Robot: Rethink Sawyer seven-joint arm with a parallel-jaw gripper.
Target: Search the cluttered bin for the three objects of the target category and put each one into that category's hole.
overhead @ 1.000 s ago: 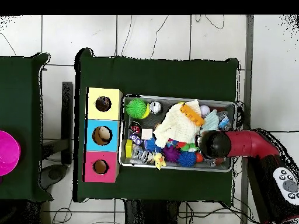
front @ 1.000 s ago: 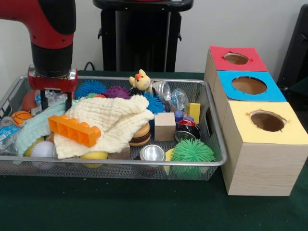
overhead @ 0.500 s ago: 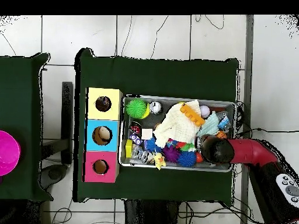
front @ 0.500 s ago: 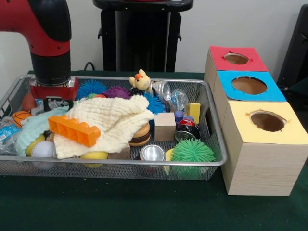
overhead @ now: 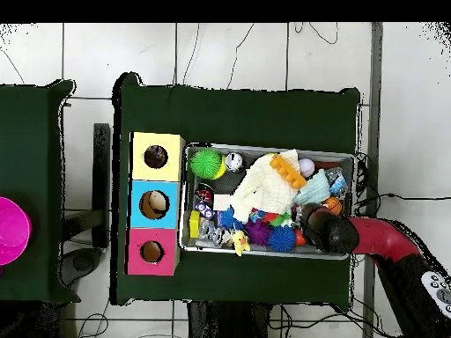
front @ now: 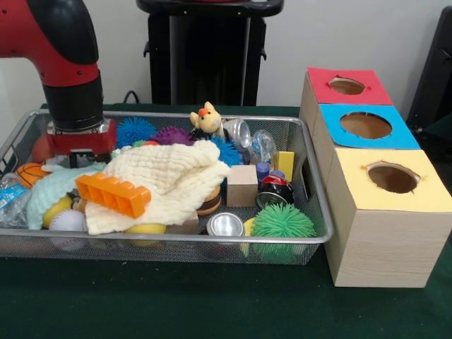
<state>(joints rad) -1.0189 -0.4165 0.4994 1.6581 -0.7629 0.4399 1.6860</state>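
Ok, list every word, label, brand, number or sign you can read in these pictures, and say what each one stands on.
None can be read.
The red and black can in the wire bin bears print, too blurred to read.
The crinkled wrapper at the bin's end shows markings, too small to read.
The three coloured box tops carry only holes, no writing.

**Crowded bin, open holes**

Found almost no bare floor in the wire bin point(front: 311, 185). Blocked across the middle by a cream cloth point(front: 166, 178) with an orange brick point(front: 113, 194) lying on it. Hemmed in at the left end by the arm point(front: 67, 78), standing low over the clutter there. Ringed by the bin's raised walls. Stood unobstructed: red hole point(front: 347, 86), blue hole point(front: 365, 125), yellow hole point(front: 393, 177). Lay bare in front: green worktop point(front: 176, 300).
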